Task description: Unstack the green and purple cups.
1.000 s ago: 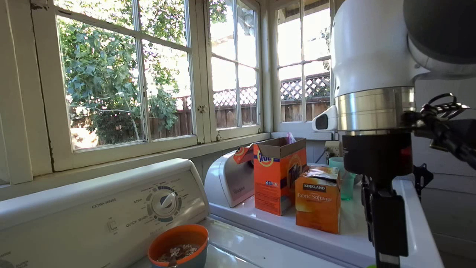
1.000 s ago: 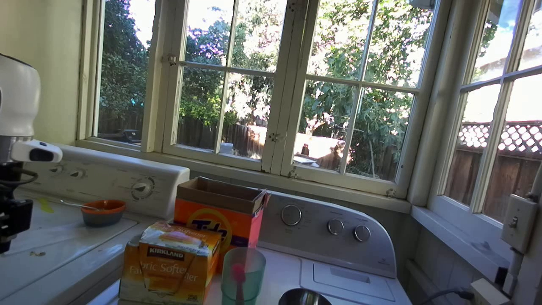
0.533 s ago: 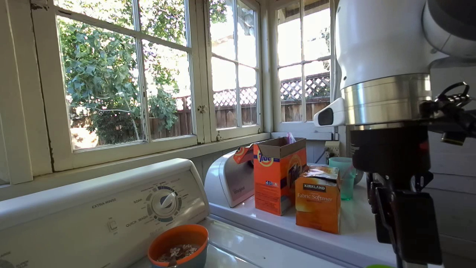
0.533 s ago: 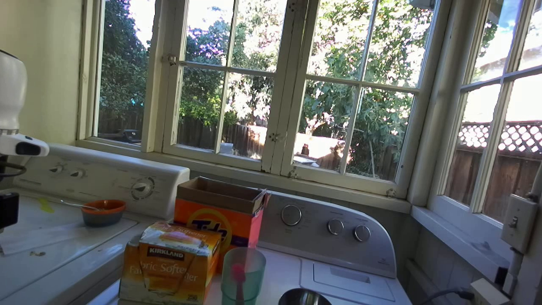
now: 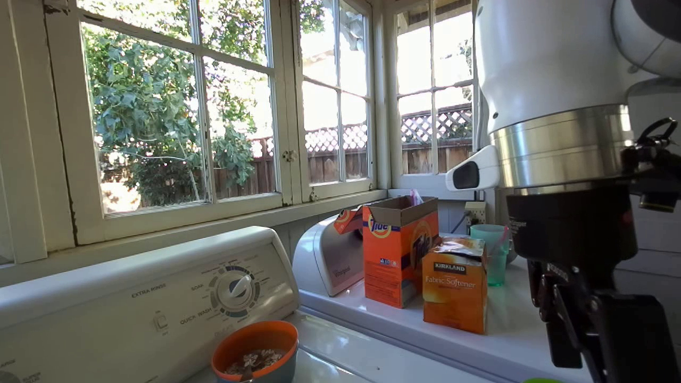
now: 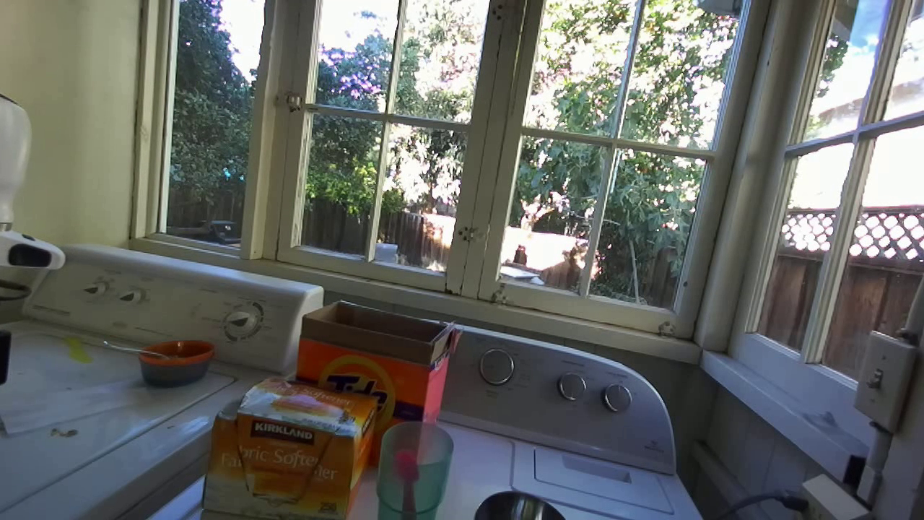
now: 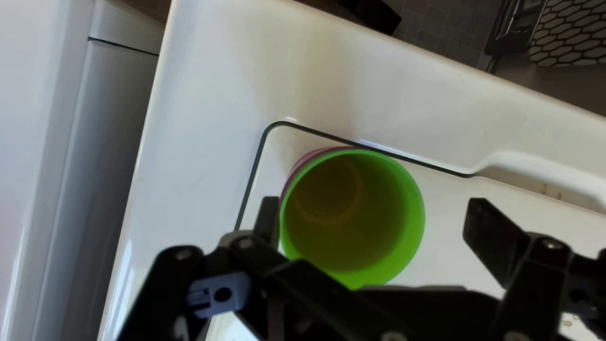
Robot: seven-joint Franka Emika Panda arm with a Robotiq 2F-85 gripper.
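The Robotiq gripper (image 7: 374, 213) has its jaws spread wide in the wrist view, its black fingers (image 7: 492, 234) standing on either side of the green cup (image 7: 352, 218) with a gap broader than the cup's mouth. The finger at the left of that view overlaps the rim's edge, and whether the two touch I cannot tell; the opposite finger stands clear of it. The green cup sits nested in the purple cup (image 7: 303, 163), of which only a thin crescent shows beyond the green rim, and the pair rests on the white washer lid (image 7: 445, 213), just beside its dark seam. The green cup's shaded inside can be seen down to its round base. In both exterior views an orange-rimmed bowl (image 6: 175, 373) appears; pale flakes (image 5: 260, 359) lie in it, and a spoon (image 6: 133, 349) slants over its edge. The Tide box (image 5: 391, 260) is open at the top, with pinkish film (image 5: 415, 197) showing there. Just beside it is the Kirkland fabric softener box (image 5: 455, 290). A translucent green tumbler (image 6: 439, 473) holds a pink utensil (image 6: 406, 468), next to a metal vessel (image 6: 520, 498) cut off by the frame.
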